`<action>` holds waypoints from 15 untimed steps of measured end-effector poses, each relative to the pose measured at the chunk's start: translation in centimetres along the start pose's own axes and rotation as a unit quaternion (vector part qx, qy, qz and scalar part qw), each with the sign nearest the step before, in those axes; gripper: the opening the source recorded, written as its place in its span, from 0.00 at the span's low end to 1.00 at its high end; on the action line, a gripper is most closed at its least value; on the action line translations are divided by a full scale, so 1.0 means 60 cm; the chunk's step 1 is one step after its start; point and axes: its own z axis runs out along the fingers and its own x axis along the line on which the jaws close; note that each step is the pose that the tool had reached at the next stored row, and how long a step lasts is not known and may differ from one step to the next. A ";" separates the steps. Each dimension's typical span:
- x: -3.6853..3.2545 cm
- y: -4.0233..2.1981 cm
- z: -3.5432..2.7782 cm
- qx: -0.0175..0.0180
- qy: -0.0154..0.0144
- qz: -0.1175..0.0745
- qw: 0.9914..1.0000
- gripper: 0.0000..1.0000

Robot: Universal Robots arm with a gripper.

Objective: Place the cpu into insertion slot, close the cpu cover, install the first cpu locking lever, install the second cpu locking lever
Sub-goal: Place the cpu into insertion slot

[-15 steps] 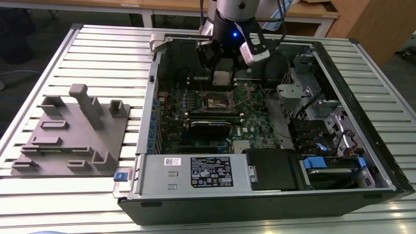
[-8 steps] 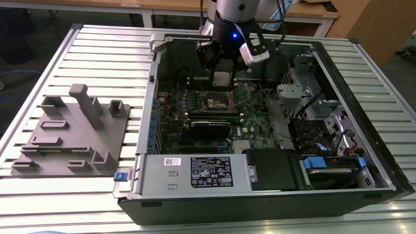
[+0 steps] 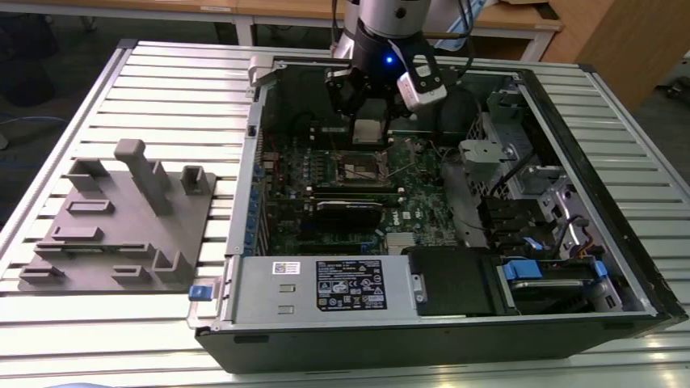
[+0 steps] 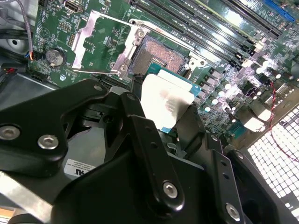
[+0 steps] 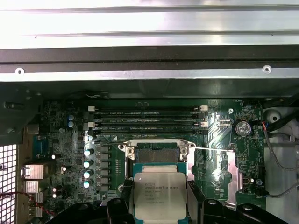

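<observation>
Gripping the cpu [image 5: 160,196] by two opposite edges, gripper [image 3: 369,136] spread wide on it, metal top facing up. Hanging close over the insertion slot [image 5: 156,153] at upper centre of the exterior view, not seated. Showing socket bare and cpu cover [image 4: 84,35] swung open, flat beside it on the green motherboard [image 3: 323,186]. Sitting inside the open computer case [image 3: 603,202]; memory slots [image 5: 149,119] just beyond the socket. Noting grey fixture block [image 3: 119,218] on slatted table [image 3: 161,73], left of frame, well apart.

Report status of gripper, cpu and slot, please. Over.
Gripper holding cpu. Cpu near slot, not seated. Cover open; nothing blocking slot.
</observation>
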 end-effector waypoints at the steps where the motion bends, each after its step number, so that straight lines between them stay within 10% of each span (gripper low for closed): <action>1: 0.000 0.000 0.000 0.000 0.000 0.000 1.000 0.54; 15: 0.000 0.000 0.005 0.000 0.000 0.000 1.000 0.54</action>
